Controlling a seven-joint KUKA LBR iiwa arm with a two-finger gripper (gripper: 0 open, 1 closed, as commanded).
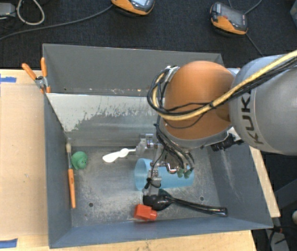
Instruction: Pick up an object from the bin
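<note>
Blue thing (141, 175): pale-blue plastic piece with a rounded left end, kind not clear. It lies mid-floor of the bin (112, 72), a bit twd the near wall. Part of its middle and upper right is hidden under the gripper; its right end shows.
Gripper (161, 177): right down over the blue thing, at floor level by the look of it, and overlapping its top & right side in the view.
Gripper state: can't tell, open or shut. Cover & wrist hardware block the view. No grasp visible.
Black ladle (190, 205): just nearer the near wall than the blue thing. Its round head sits below the gripper, and the handle runs off twd the near-right corner.
Red block (145, 212): small, touching or v. close to the ladle head on its left, close to the near wall.
White spoon (116, 155): flat on the floor, left of the gripper, twd the far wall, apart from the blue thing.
Green ball (78, 160): small & lumpy, by the left wall, well apart from the gripper.
Orange stick (71, 186): thin, lying along the left wall just below the green ball.
Arm (274, 114): grey, in from the right over the right wall. An orange cover (198, 101) sits above the gripper, with cables (157, 95) looped on its left.
</note>
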